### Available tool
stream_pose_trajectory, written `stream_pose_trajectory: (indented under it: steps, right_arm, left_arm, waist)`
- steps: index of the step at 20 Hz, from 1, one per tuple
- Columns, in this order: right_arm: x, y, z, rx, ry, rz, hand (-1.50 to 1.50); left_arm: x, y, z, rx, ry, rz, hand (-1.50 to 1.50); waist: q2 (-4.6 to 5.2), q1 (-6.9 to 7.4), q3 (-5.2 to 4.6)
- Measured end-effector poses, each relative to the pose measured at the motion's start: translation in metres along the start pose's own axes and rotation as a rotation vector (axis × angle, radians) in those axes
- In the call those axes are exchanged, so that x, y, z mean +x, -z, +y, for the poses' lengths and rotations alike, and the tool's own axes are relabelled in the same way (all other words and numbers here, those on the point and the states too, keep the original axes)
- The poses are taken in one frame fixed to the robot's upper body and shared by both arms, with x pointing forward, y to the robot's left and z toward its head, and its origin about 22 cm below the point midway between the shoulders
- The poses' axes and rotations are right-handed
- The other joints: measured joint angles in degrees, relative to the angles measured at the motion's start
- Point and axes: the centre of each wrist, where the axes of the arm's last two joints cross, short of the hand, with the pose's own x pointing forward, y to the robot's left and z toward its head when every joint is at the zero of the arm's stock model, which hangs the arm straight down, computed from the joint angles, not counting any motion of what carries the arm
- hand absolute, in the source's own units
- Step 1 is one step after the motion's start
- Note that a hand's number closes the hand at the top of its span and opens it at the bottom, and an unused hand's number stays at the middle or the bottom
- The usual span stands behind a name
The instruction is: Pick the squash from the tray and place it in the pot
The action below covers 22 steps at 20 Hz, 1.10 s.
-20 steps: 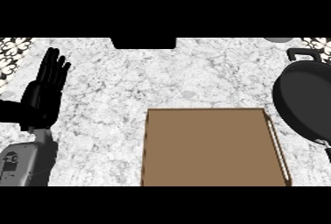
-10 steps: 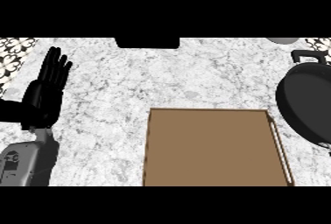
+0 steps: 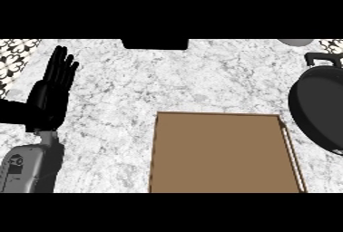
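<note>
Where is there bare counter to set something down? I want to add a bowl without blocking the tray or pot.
The widest bare marble runs between the left hand and the brown tray, and on across the strip behind the tray toward the dark object at the back edge. The narrow gap between the tray and the black pot is crowded.

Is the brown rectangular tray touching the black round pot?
Apart. In the head view, a strip of marble counter shows between the brown rectangular tray and the black round pot.
</note>
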Motion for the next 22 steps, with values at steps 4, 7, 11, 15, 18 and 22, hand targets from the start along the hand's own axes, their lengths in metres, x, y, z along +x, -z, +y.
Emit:
stream_pose_trajectory:
  steps: [4, 7, 11, 15, 18, 22]
  right_arm:
    - [-0.006, 0.004, 0.009, 0.110, 0.081, 0.010, -1.50]
    - [-0.009, 0.008, 0.007, 0.156, 0.120, -0.039, -1.50]
    - [-0.006, 0.014, 0.012, 0.119, 0.226, -0.118, -1.50]
    - [-0.008, 0.018, 0.003, 0.062, 0.388, -0.122, -1.50]
    - [-0.015, 0.015, -0.008, 0.021, 0.500, -0.071, -1.50]
    - [-0.023, 0.012, -0.021, -0.037, 0.636, -0.020, -1.50]
  left_arm:
    - [-0.005, -0.002, 0.004, -0.001, -0.001, 0.005, 0.00]
    - [-0.002, 0.003, 0.000, 0.005, 0.000, -0.002, 0.00]
    - [-0.005, -0.002, 0.003, 0.008, 0.000, 0.000, 0.00]
    - [-0.005, -0.004, 0.002, 0.012, 0.003, 0.002, 0.00]
    - [-0.004, -0.006, 0.002, 0.015, 0.008, 0.011, 0.00]
    - [-0.002, -0.006, 0.002, 0.012, 0.007, 0.003, 0.00]
  waist:
    - [0.14, 0.24, 0.04]
    - [0.15, 0.06, 0.08]
    - [-0.06, -0.40, 0.03]
    - [-0.16, -0.66, 0.02]
    - [-0.19, -0.75, 0.00]
    - [-0.07, -0.56, 0.04]
